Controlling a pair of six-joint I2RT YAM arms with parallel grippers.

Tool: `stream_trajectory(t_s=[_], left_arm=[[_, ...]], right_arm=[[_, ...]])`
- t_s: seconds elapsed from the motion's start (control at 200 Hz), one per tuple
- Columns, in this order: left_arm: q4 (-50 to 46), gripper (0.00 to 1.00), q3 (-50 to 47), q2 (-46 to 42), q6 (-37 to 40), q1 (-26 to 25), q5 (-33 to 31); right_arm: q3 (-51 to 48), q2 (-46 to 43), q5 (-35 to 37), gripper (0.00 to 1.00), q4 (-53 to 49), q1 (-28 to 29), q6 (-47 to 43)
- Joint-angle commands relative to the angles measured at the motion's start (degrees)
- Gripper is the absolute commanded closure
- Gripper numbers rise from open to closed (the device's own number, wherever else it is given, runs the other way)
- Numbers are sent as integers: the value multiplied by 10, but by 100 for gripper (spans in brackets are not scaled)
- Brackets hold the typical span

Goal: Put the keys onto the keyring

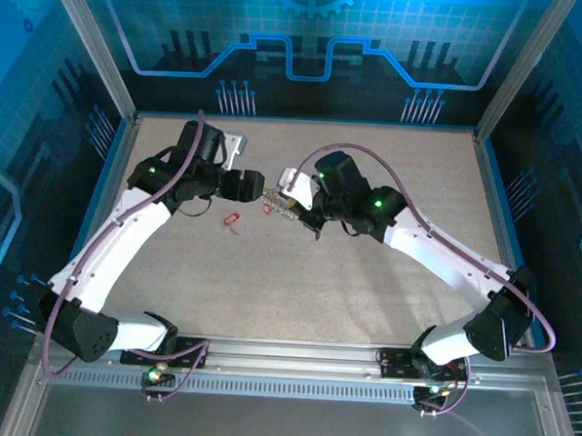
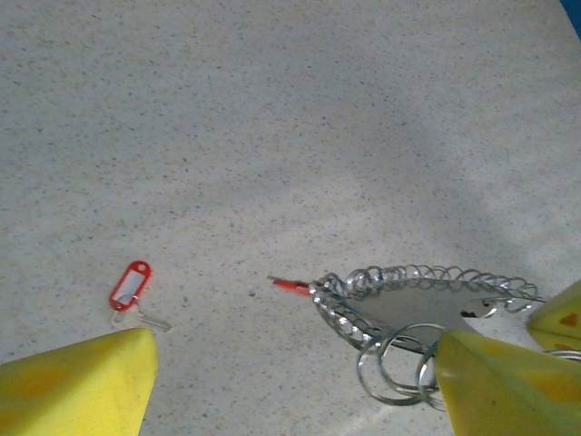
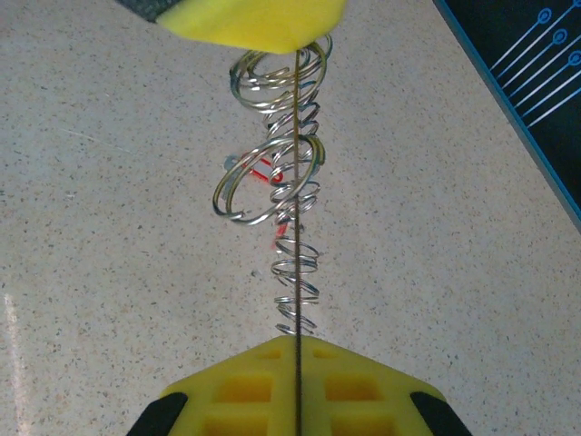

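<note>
Toward the worktop's far edge, the right gripper was clamped on the keyring and the left gripper spread wide beside it, a red key lying loose nearby; a sideways tug might spring the ring free.

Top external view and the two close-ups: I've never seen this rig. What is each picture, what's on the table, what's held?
The top view looks down on two robot arms bolted to a table. The other two pictures come from a camera on each wrist; the yellow blocks are gripper fingers. The right gripper is shut on the keyring, a coiled wire loop with a red key at its end. The left gripper is open beside it. A red-tagged key lies on the table.
</note>
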Motion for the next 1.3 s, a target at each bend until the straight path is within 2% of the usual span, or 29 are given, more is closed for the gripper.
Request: stream_trajectory(t_s=[0.0,0.085,0.175,0.37,0.46,0.535,0.625,0.795,0.955,1.045,1.121,1.181,1.291], left_arm=[[-8,19,-14,-18,24,8,-38],[-7,15,-16,-30,51,11,-23],[11,12,-31,-71,98,12,19],[146,13,-147,-229,216,12,94],[191,12,-202,-289,282,11,182],[188,10,-225,-310,322,11,257],[173,9,-235,-313,343,11,306],[198,2,-283,-321,409,11,311],[250,2,-316,-331,405,10,291],[261,9,-332,-336,431,9,312],[285,25,-350,-338,435,7,316],[299,34,-362,-338,436,5,319],[345,43,-382,-342,426,0,325]], right_arm=[[-6,-29,-34,100,33,-2,-16],[-10,-35,-42,100,31,-2,-33],[-11,-41,-48,100,23,-3,-61],[-4,-49,-107,100,0,-9,-120],[-8,-55,-154,100,-3,-14,-152],[-13,-61,-189,100,-2,-17,-183],[-17,-65,-214,100,-3,-21,-207],[-10,-63,-271,100,-22,-30,-231],[-8,-60,-315,100,-36,-37,-245],[-2,-54,-319,100,-43,-38,-239],[-1,-52,-329,100,-41,-38,-236],[3,-48,-335,100,-40,-38,-236],[12,-41,-342,100,-51,-38,-237]])
